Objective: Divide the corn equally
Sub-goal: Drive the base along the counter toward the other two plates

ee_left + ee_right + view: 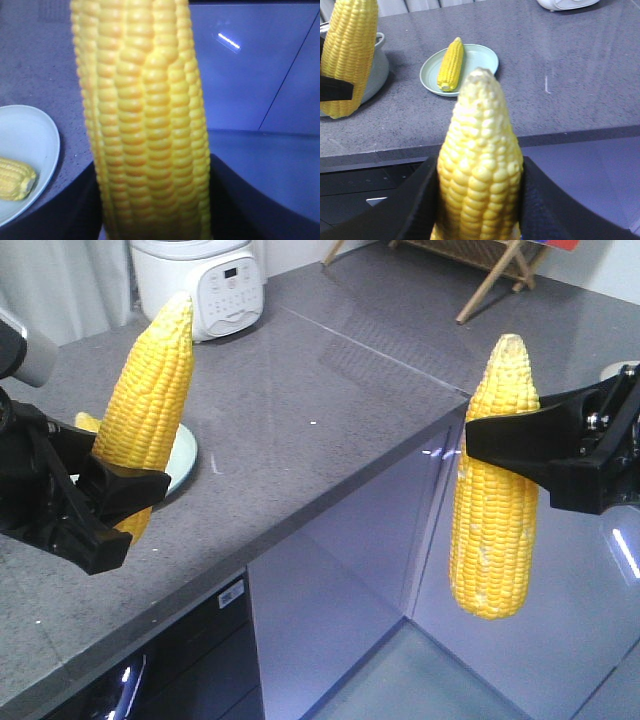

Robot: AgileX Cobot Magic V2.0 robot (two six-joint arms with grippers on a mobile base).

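My left gripper (125,500) is shut on a yellow corn cob (150,390), held upright with its tip up over the grey counter (300,410). That cob (145,125) fills the left wrist view between the dark fingers. Past the counter's edge, my right gripper (500,440) is shut on a second cob (495,500), also tip up. The right wrist view shows this cob (480,170) in the right gripper (480,200). A third cob (451,65) lies on a pale green plate (485,55). In the front view, the left-held cob partly hides that plate (185,455).
A white rice cooker (205,280) stands at the back of the counter. A pale green pot (380,67) sits behind the left-held cob (347,50). Glossy cabinet fronts (340,570) drop below the counter edge. A wooden frame (495,275) stands at the far right.
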